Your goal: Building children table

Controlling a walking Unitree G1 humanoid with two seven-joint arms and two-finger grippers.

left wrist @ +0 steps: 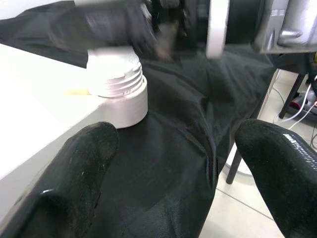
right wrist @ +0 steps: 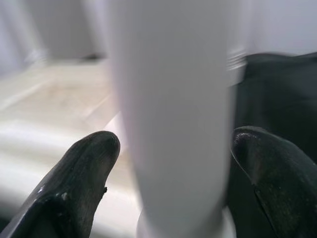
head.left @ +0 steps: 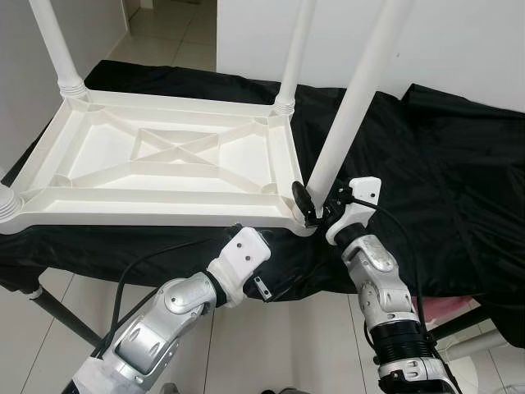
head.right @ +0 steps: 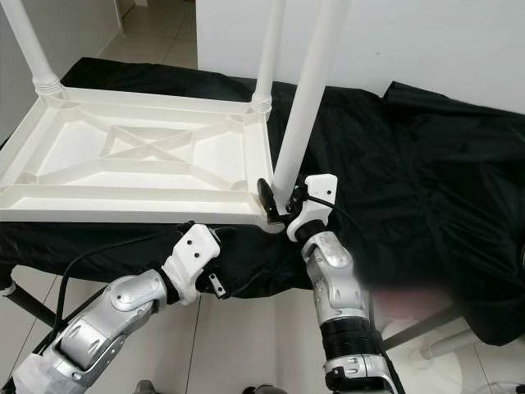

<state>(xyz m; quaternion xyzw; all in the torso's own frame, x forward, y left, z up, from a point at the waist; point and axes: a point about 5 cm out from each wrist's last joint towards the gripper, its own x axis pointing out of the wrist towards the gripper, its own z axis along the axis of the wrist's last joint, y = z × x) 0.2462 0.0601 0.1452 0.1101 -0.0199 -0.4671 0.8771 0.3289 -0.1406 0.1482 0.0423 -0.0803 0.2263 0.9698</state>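
White table leg [head.left: 349, 107] stands between right hand's [head.left: 316, 205] spread fingers.

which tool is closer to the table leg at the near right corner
Right. The right tool straddles the leg just above its base, fingers either side. The left tool sits lower, under the tabletop edge, open.

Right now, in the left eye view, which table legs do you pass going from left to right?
Near-left leg → far-left leg → far-right leg → near-right leg, with the right end effector at its base.
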